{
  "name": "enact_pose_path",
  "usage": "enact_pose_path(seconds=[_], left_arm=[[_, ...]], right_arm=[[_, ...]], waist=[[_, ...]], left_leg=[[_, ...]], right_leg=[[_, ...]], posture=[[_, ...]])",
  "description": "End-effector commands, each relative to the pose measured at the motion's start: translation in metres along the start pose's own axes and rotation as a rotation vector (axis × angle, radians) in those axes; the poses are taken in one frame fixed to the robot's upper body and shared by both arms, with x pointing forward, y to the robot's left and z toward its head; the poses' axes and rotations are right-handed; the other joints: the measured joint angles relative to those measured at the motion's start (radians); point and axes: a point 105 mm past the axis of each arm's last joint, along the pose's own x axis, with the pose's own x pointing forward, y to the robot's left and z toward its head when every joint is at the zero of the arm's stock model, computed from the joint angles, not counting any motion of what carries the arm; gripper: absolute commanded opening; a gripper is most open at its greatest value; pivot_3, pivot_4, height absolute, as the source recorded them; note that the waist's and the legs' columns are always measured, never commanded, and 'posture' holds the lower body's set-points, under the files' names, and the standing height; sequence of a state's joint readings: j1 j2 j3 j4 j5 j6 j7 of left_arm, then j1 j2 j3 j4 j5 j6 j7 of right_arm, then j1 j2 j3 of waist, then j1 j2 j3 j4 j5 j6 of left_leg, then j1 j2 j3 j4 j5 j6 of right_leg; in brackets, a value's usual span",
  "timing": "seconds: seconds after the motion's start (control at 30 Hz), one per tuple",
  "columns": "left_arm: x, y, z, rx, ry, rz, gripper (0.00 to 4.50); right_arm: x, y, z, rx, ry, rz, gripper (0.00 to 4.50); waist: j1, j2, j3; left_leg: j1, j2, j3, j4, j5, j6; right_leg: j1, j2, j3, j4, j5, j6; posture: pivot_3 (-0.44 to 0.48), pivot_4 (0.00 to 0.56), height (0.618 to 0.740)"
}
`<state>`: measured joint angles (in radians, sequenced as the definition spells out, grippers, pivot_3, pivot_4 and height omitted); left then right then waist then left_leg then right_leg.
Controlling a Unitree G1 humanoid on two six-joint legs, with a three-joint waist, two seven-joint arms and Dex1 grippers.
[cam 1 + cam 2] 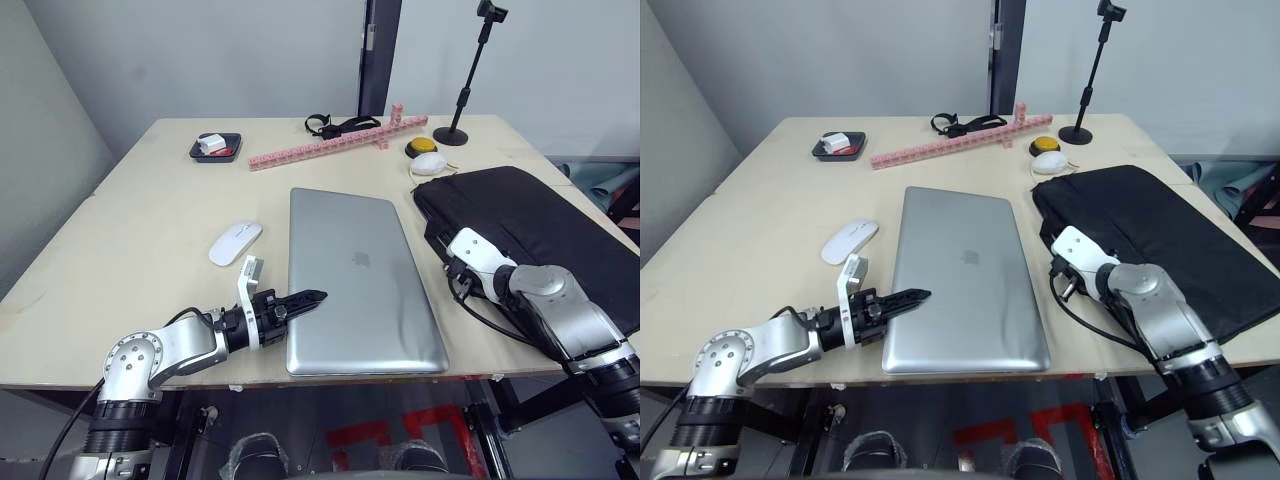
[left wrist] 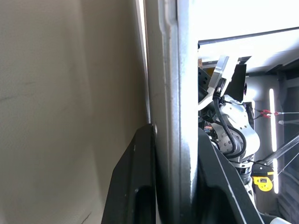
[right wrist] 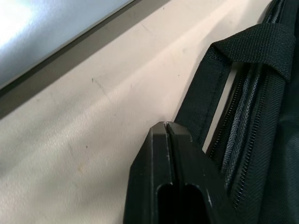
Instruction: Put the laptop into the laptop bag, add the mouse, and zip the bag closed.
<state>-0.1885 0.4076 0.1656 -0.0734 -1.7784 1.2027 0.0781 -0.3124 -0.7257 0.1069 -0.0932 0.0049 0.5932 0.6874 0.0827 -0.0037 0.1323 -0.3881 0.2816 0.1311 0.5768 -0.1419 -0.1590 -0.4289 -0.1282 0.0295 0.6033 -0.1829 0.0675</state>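
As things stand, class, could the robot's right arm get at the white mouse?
Probably not easily: the mouse lies left of the laptop, which spans the way, while the right tool, shut, sits by the laptop bag.

Silver-grey laptop (image 1: 360,283), faint darker logo at lid centre. Black fabric laptop bag (image 1: 535,231), black strap handle. Glossy white mouse (image 1: 235,242), thin grey centre line. Pale beige worktop (image 1: 130,240). Pink block strip (image 1: 335,143). Yellow round button (image 1: 421,146). Black tray (image 1: 216,148), white and red bits inside. Black pincer fingers (image 3: 161,186).
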Motion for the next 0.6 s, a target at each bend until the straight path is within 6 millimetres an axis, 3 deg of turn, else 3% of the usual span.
enact_pose_path(seconds=[0.03,0.1,0.13,0.53,0.6], left_arm=[[0.0,-0.03,0.004,0.063,-0.014,-0.118,0.39],[-0.001,-0.029,0.005,0.063,-0.013,-0.117,0.39],[-0.001,-0.029,0.005,0.062,-0.012,-0.116,0.39],[-0.004,-0.019,0.004,0.063,-0.006,-0.109,0.39],[-0.004,-0.019,0.003,0.065,-0.006,-0.11,0.39]], right_arm=[[-0.007,-0.001,0.01,0.039,-0.049,0.0,0.03],[-0.012,-0.005,0.014,0.035,-0.063,-0.008,0.03],[-0.014,-0.007,0.015,0.033,-0.067,-0.013,0.27],[-0.009,-0.016,0.007,0.122,-0.012,-0.048,4.3],[-0.007,-0.013,0.005,0.155,-0.003,-0.029,4.46]], waist=[[0.0,0.0,0.0],[0.001,0.0,0.0],[0.001,0.0,0.0],[0.001,0.0,0.0],[0.0,0.0,0.0]], left_leg=[[0.0,0.0,0.0,0.0,0.0,0.0],[0.0,0.0,0.0,0.0,0.0,0.0],[0.001,0.0,0.0,0.0,0.0,0.0],[0.002,0.0,0.001,0.0,0.0,0.0],[0.002,0.0,0.0,0.0,0.0,0.0]], right_leg=[[0.0,0.0,0.0,0.0,0.0,0.0],[0.0,0.0,0.0,0.001,0.0,0.0],[0.0,0.0,0.0,0.001,0.0,0.0],[0.0,0.0,0.001,0.002,0.0,0.001],[0.0,0.0,0.001,0.003,0.0,0.001]], posture=[[0.0,0.15,0.74],[0.0,0.15,0.74],[0.0,0.15,0.74],[0.0,0.15,0.74],[0.0,0.15,0.74]])
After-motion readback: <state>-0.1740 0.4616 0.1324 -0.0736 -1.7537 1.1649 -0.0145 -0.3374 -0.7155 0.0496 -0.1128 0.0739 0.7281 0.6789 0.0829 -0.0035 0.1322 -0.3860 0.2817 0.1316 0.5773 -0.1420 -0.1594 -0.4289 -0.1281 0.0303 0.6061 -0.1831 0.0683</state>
